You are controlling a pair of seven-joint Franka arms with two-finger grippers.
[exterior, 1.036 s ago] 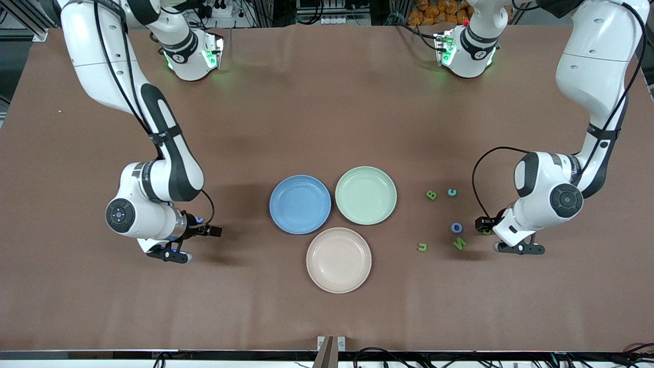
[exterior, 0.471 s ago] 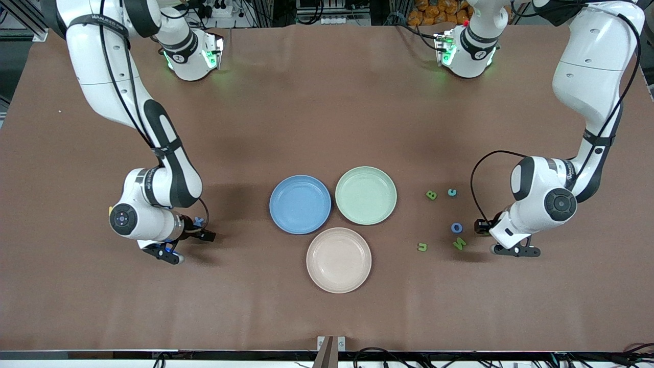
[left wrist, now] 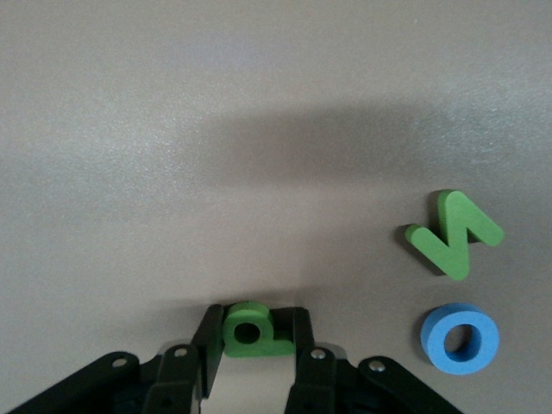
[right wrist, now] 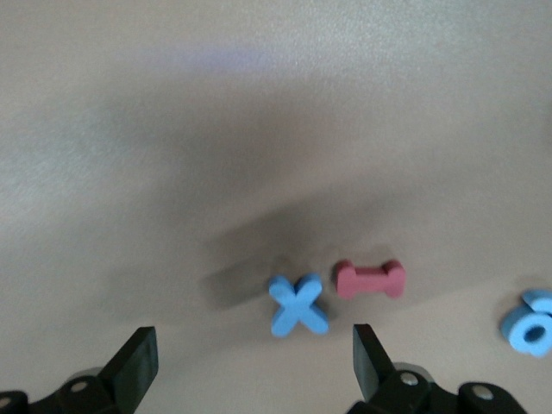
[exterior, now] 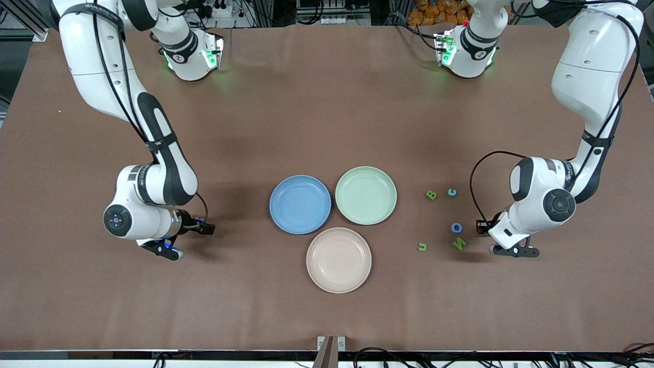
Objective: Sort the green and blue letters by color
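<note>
The left arm reaches down from its base with the elbow bent and the wrist low over the table at its own end, and the left gripper [left wrist: 252, 345] sits at table level with its two black fingers [left wrist: 210, 341] drawn in narrow against either side of a small chunky green letter with a round hole [left wrist: 250, 328], which stands between the pads; whether it is off the cloth cannot be told. Just beside that gripper lie a green foam letter N [left wrist: 454, 233] and a blue ring-shaped letter O [left wrist: 460, 338], close together but apart. The front view shows the N [exterior: 460, 243] nearer the camera than the O [exterior: 457, 228], with a green letter U [exterior: 422, 247] toward the plates, and a green letter B [exterior: 431, 194] and a small teal letter C [exterior: 451, 192] farther up; the gripped letter is hidden there under the wrist. The right arm is folded likewise at its end of the table, and the right gripper [right wrist: 250, 366] hangs low with its fingers spread wide and empty. The right wrist view alone shows a blue foam letter X [right wrist: 298, 305] between those fingers' line, a small red bar-shaped letter [right wrist: 370, 279] touching or just beside it, and part of another light blue letter [right wrist: 530, 323] at the edge. A blue round plate [exterior: 300, 204], a pale green round plate [exterior: 366, 195] and a pink round plate [exterior: 339, 259] cluster mid-table, all bare.
</note>
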